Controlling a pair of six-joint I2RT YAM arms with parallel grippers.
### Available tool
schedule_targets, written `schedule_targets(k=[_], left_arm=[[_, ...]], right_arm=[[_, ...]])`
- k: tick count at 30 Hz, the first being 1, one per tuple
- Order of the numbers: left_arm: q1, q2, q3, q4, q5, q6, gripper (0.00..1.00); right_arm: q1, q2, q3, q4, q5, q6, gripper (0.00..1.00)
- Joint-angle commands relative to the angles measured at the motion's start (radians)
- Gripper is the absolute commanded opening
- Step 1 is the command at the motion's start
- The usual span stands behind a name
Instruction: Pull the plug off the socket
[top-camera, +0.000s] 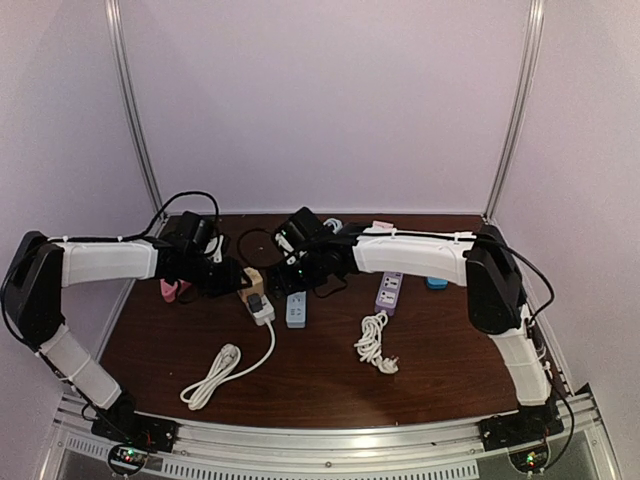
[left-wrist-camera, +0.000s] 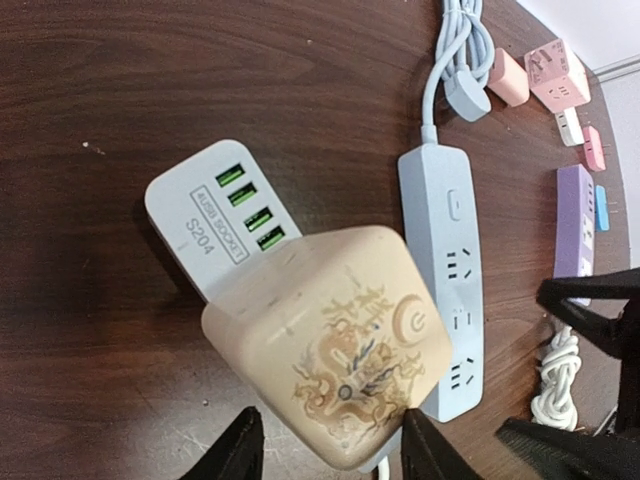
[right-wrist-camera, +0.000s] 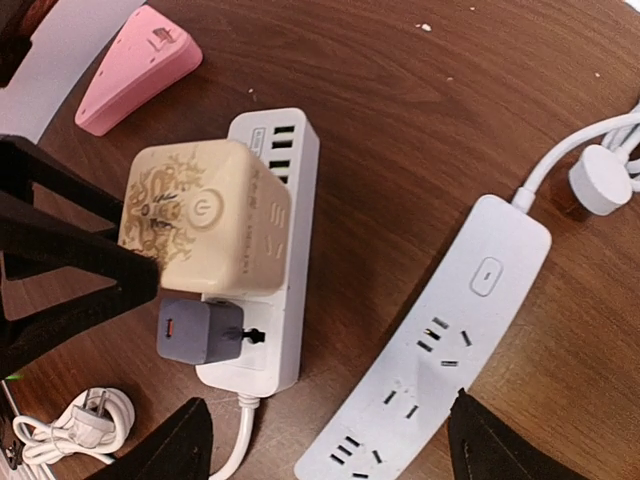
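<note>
A white power strip (right-wrist-camera: 288, 235) with USB ports lies on the brown table; it also shows in the top view (top-camera: 265, 313) and the left wrist view (left-wrist-camera: 205, 215). A beige cube plug with a dragon print (right-wrist-camera: 200, 215) and a small grey charger (right-wrist-camera: 195, 330) sit plugged in it. My left gripper (left-wrist-camera: 332, 455) is open, its fingers on either side of the beige cube (left-wrist-camera: 340, 340), close to it. My right gripper (right-wrist-camera: 330, 450) is wide open and empty, hovering above the strip's cord end and the neighbouring pale blue strip (right-wrist-camera: 440, 350).
A pale blue strip (top-camera: 297, 310) lies right of the white one, and a purple strip (top-camera: 389, 292) further right. A coiled white cable (top-camera: 375, 342) and the strip's cord (top-camera: 215, 375) lie nearer the front. Pink adapters (left-wrist-camera: 545, 75) and a pink wedge (right-wrist-camera: 135, 65) sit nearby.
</note>
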Motion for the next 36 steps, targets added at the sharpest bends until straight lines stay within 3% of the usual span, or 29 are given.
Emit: schedule_targets(k=[1,15,25,36], left_arm=[[0.034,0.005,-0.048,0.077,0.052,0.011,0.46],[0.121,-0.049,-0.125,0.226,0.186,-0.037,0.47],[0.122,0.011,-0.100,0.092,0.140,0.005,0.40],[0.122,0.019,-0.118,0.042,0.115,0.028,0.39]], right_arm=[[0.035,0.053,0.081,-0.031,0.029,-0.020,0.81],[0.062,0.113,0.163,-0.042,0.046,-0.016,0.78],[0.092,0.179,0.235,-0.054,0.068,-0.026,0.76],[0.129,0.236,0.300,-0.055,0.162,-0.038,0.66]])
